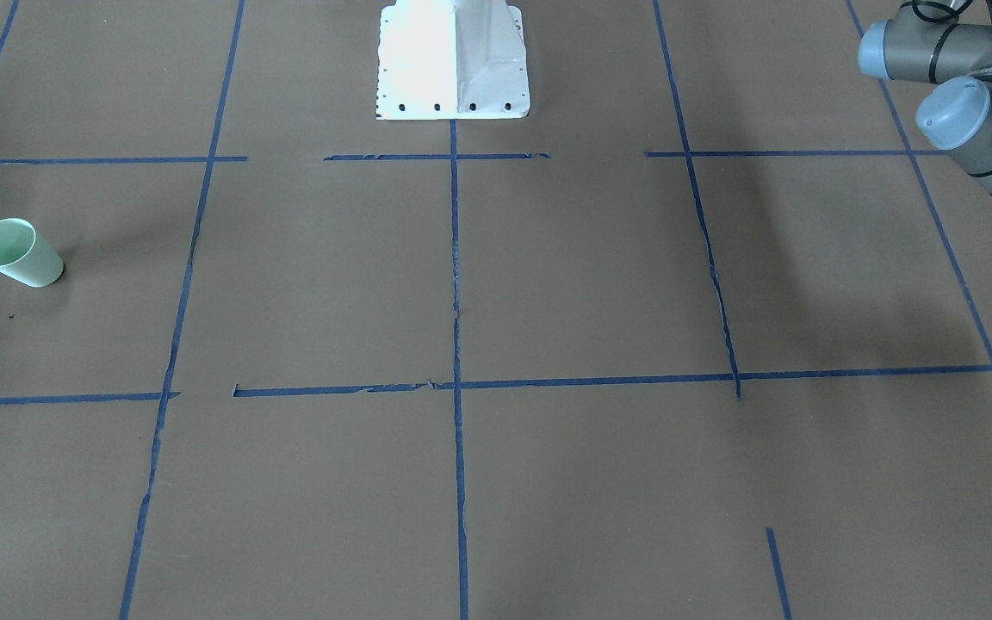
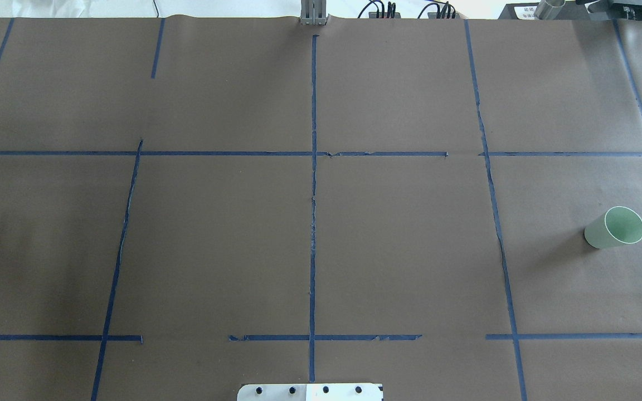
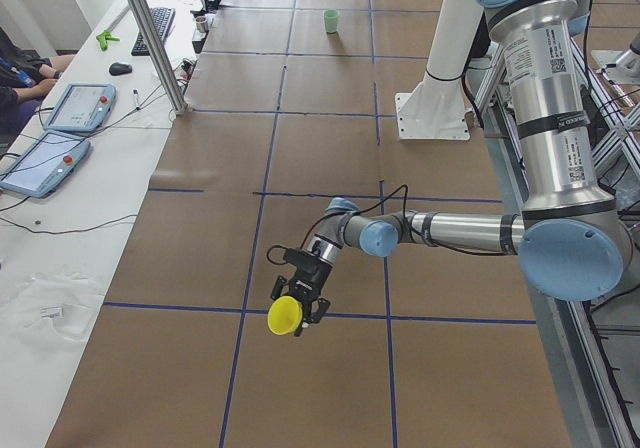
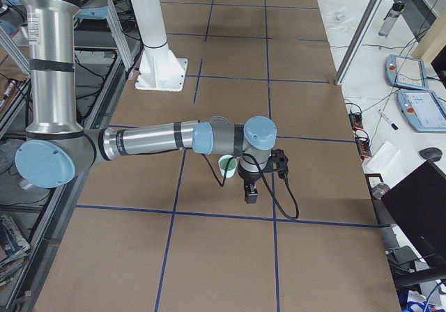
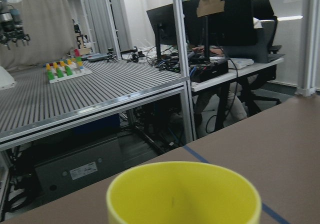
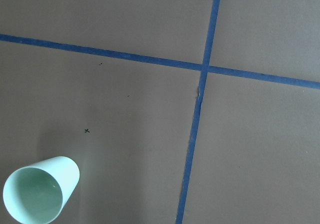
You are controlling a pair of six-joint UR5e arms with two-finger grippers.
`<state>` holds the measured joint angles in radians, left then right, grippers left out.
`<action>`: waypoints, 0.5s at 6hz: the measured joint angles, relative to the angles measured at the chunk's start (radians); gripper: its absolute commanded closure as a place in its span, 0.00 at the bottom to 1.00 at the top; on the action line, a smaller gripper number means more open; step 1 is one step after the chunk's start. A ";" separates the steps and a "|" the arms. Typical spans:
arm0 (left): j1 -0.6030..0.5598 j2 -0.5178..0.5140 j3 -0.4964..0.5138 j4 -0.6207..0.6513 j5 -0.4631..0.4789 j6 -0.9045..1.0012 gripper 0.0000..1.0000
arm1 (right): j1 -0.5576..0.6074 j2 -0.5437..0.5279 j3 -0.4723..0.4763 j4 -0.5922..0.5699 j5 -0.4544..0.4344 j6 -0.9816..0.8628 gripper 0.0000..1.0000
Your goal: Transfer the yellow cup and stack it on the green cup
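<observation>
The yellow cup [image 3: 286, 315] sits at the tip of the left end effector [image 3: 300, 301], at the tabletop's [image 2: 215, 239] left end. It is tipped over, with its round mouth turned outward, away from the wrist. The left wrist view agrees: the camera looks out level across the room, and the cup's yellow wall fills the bottom of the frame just ahead of the lens. The cup is being carried, since the task needs it taken across to its partner. Only the side camera shows this end effector, with its fingers clamped on the cup. The cup is off the paper.

The green cup [image 2: 615, 227] is well apart from the left end effector, at the opposite end of the tabletop. It stands upright with its mouth up, the right way to receive another cup. Its inside is bare, with nothing in it. The right end effector [image 4: 249, 195] hangs just beside it, and in the right wrist view the cup lies toward the lower left corner, off the centre line. The right end effector's fingers are spread, though they appear only in the side view. It grips nothing that shows.

As I judge it, the stacking is not yet done.
</observation>
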<state>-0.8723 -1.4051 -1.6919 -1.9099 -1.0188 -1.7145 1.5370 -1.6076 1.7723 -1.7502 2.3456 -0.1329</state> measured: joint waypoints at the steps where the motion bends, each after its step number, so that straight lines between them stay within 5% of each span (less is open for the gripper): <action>1: -0.025 -0.086 0.019 -0.079 -0.005 0.093 0.40 | 0.000 0.000 -0.004 0.000 0.001 0.000 0.00; 3: -0.032 -0.239 0.051 -0.175 -0.007 0.169 0.57 | 0.000 -0.001 -0.008 0.000 0.003 0.000 0.00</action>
<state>-0.9043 -1.6444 -1.6406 -2.0845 -1.0256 -1.5450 1.5370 -1.6087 1.7640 -1.7503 2.3488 -0.1333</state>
